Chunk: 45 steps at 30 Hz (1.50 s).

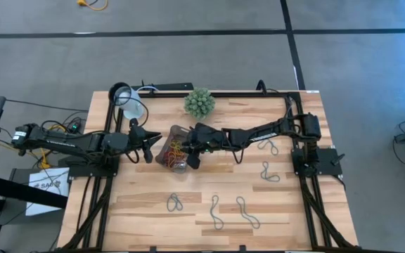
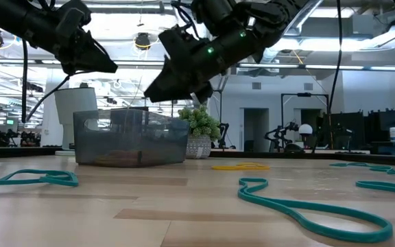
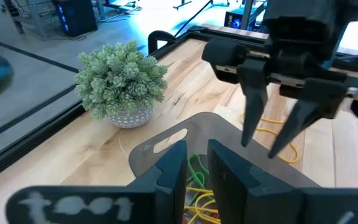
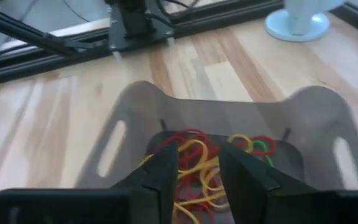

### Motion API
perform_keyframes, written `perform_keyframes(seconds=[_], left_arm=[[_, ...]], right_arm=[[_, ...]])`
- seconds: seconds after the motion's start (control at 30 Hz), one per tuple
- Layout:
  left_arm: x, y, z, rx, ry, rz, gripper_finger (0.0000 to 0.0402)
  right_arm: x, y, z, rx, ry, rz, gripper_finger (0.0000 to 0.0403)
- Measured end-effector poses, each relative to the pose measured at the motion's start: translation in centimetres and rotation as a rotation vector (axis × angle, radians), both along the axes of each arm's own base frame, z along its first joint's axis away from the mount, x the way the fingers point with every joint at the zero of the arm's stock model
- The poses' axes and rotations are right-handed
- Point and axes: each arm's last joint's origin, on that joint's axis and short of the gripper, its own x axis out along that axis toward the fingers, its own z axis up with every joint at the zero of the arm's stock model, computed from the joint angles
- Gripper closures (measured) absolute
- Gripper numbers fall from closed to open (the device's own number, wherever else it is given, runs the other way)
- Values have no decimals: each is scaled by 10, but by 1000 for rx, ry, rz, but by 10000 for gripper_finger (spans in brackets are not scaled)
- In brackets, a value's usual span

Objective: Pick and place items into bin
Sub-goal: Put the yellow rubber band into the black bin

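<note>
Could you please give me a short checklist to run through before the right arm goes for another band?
1. Right gripper empty and open above the bin: ok.
2. Bands already dropped lie inside the bin: ok.
3. Left gripper stays beside the bin, out of the right arm's path: ok.
4. Teal bands remain loose on the table: ok.
5. Plant clear of the travel route: ok.
</note>
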Motion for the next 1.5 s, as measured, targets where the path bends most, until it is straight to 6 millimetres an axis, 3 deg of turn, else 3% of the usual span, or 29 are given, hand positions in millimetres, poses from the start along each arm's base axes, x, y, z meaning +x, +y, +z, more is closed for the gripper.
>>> perform_keyframes(seconds=[0.37,0.73,1.0,1.2,1.33,1.5], left_arm=[[0,0,-1,0,7,-1,346],[0,0,-1,-25,-3,-12,346],[2,-1,5,-30,-67,-20,346],[5,-3,23,11,-217,-105,346],[3,-4,50,92,-260,-138,346],[-5,-10,92,204,-217,-139,346]], right_arm=[[3,6,47,-10,23,32,266],[-33,21,97,-8,202,113,274],[-88,49,130,32,373,156,276],[-147,78,164,-22,428,191,276],[-186,96,178,-128,394,115,276],[-232,110,171,-189,324,36,276]])
